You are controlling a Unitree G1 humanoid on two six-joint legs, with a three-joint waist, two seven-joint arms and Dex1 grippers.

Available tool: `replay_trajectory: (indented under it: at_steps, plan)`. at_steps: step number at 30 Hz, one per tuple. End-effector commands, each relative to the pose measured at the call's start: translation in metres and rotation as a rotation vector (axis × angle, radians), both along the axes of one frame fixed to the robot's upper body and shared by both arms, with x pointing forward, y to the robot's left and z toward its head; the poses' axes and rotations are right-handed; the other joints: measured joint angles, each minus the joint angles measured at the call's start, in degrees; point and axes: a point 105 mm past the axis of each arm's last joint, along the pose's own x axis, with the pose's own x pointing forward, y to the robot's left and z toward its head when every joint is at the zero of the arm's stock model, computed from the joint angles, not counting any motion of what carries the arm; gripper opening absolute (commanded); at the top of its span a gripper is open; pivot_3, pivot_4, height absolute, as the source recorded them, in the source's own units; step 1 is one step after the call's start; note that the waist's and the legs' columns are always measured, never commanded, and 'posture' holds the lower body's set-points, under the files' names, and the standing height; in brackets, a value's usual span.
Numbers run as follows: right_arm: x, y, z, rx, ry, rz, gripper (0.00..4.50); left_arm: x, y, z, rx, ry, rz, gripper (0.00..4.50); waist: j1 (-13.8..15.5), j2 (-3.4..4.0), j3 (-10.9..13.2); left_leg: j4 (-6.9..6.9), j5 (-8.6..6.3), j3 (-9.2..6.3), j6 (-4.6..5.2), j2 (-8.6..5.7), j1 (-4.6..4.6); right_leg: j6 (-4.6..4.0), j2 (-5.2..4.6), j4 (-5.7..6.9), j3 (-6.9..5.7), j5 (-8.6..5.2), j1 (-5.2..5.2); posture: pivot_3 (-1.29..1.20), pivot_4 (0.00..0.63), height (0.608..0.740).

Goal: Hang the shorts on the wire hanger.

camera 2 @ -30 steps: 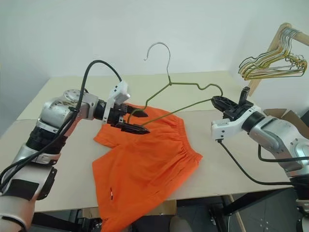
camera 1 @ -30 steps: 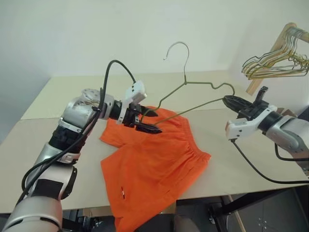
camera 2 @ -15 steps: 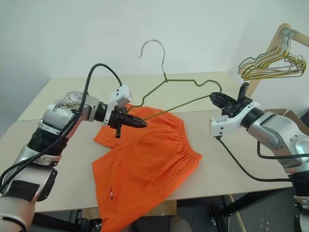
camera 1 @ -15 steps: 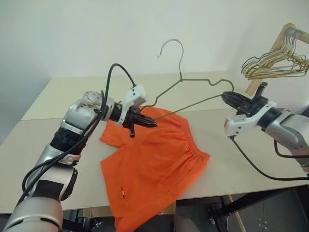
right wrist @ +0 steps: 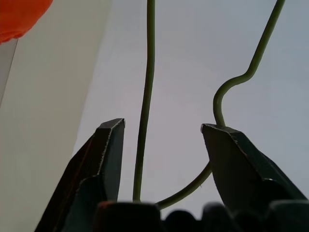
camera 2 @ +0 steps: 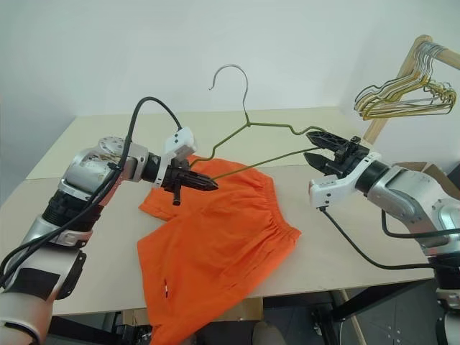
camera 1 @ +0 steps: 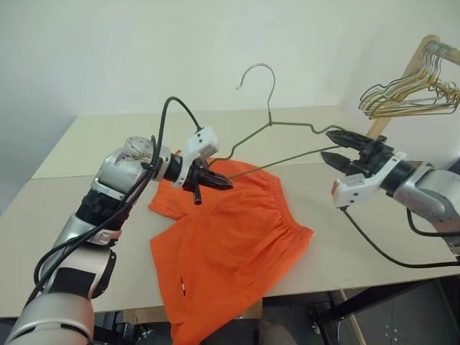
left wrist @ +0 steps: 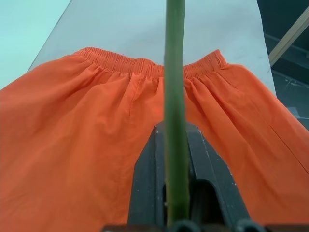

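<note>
No readable text, label or number anywhere

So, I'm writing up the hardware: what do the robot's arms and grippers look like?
Silver-grey metal arms with black joint segments. Each has a white wrist block and a loose black cable. The left gripper and right gripper each end in two pointed black fingers.

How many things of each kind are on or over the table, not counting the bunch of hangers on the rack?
Shorts, orange: 1
Wire hanger, held up: 1
Grippers: 2, left gripper and right gripper
Total: 4
</note>
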Motion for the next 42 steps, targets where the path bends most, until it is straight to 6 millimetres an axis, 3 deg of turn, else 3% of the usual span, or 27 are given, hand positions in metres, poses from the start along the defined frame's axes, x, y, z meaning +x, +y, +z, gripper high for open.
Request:
replay_trajectory:
  at_steps: [1, 2, 6, 10, 15, 21, 30, 37, 42]
  plan:
    - [-0.014, 0.003, 0.004, 0.005, 0.067, 0.056, 4.14, 0.015, 0.006, 0.009, 0.091, -0.125, 0.069, 0.0, 0.0, 0.0, 0.0, 0.0, 0.0, 0.0, 0.0, 0.0, 0.0, 0.0, 0.0, 0.0, 0.0, 0.0, 0.0, -0.08, 0.0, 0.74]
    - [-0.019, 0.002, 0.0, 0.016, 0.128, 0.061, 4.47, 0.022, 0.01, 0.006, 0.149, -0.173, 0.1, 0.0, 0.2, -0.02, 0.0, 0.0, 0.0, 0.0, 0.0, 0.0, 0.0, 0.0, 0.0, -0.02, 0.0, 0.0, 0.01, -0.08, 0.0, 0.74]
    - [-0.039, 0.014, 0.001, 0.281, 0.424, 0.078, 4.47, 0.038, 0.015, 0.009, 0.261, -0.342, 0.129, 0.0, 0.3, -0.04, 0.0, 0.01, -0.02, -0.07, 0.04, -0.01, -0.01, 0.01, -0.01, -0.13, -0.06, 0.0, 0.11, -0.07, 0.0, 0.74]
    - [-0.039, 0.013, 0.008, 0.485, 0.71, -0.014, 4.47, 0.022, 0.015, 0.002, 0.308, -0.391, -0.022, 0.0, 0.2, -0.01, 0.0, 0.03, -0.02, -0.08, 0.04, 0.02, 0.01, 0.01, -0.01, -0.02, -0.03, 0.01, 0.09, -0.07, 0.0, 0.74]
    - [-0.031, 0.01, 0.014, 0.589, 1.015, -0.173, 4.47, -0.003, 0.017, -0.002, 0.354, -0.422, -0.223, 0.0, 0.5, 0.07, -0.1, 0.0, -0.04, -0.05, 0.06, 0.08, 0.06, 0.0, 0.02, -0.02, -0.07, 0.0, 0.08, -0.06, 0.0, 0.74]
    - [-0.044, 0.025, 0.011, 0.55, 1.354, -0.241, 4.47, -0.011, 0.014, 0.005, 0.341, -0.441, -0.294, 0.0, 1.9, 0.11, -0.1, 0.02, -0.11, 0.0, 0.19, 0.08, -0.03, 0.01, 0.01, -0.13, -0.11, 0.0, 0.01, -0.05, 0.0, 0.74]
    - [-0.045, 0.031, 0.009, 0.515, 1.457, -0.302, 4.47, -0.01, 0.011, 0.007, 0.327, -0.446, -0.273, 0.0, 3.3, 0.12, -0.1, 0.4, -0.14, 0.02, 0.24, 0.05, -0.9, 0.03, -0.02, 0.19, -0.12, 0.01, -0.83, -0.03, 0.0, 0.74]
    - [-0.034, 0.02, -0.028, 0.43, 1.411, -0.435, 4.47, -0.009, 0.01, 0.014, 0.299, -0.448, -0.254, 0.0, 3.4, 0.12, -0.1, 0.48, -0.14, 0.06, 0.24, 0.04, -0.94, 0.03, -0.02, 0.22, -0.13, 0.01, -0.84, -0.02, 0.0, 0.74]
    - [-0.027, 0.019, -0.033, 0.446, 1.401, -0.451, 4.47, -0.01, 0.009, 0.016, 0.293, -0.45, -0.253, 0.0, 3.3, 0.14, -0.2, 0.47, -0.14, 0.06, 0.24, 0.05, -0.94, 0.03, 0.01, 0.23, -0.12, 0.01, -0.87, -0.02, 0.0, 0.74]
